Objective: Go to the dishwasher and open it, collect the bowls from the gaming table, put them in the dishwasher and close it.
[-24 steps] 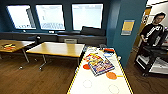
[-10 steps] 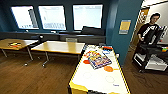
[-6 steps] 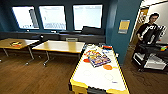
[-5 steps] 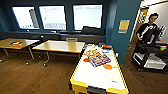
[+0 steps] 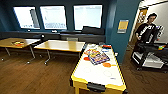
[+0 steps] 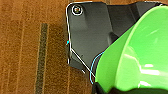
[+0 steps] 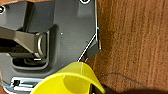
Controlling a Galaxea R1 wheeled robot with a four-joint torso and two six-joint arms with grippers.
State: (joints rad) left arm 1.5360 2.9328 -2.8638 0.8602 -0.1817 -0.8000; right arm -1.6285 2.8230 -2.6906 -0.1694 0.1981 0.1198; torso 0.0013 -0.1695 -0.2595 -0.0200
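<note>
Head view puts the gaming table (image 5: 100, 72) just ahead of you, its near end close, carrying a colourful board (image 5: 97, 56) and orange discs (image 5: 107, 65); a person (image 5: 147, 30) stands far right by a cart (image 5: 150, 56). Your left wrist view has a lime green bowl (image 6: 140, 55), empty inside, apparently clamped at its rim. Your right wrist view has a yellow bowl (image 7: 70, 80), also empty, seemingly gripped; the fingers themselves are unclear. Wood floor (image 6: 25, 50) lies beneath both.

Cam pulled back since 2.4 s ago, gaming table (image 5: 100, 71) now showing its near end, person (image 5: 148, 27) more in frame
</note>
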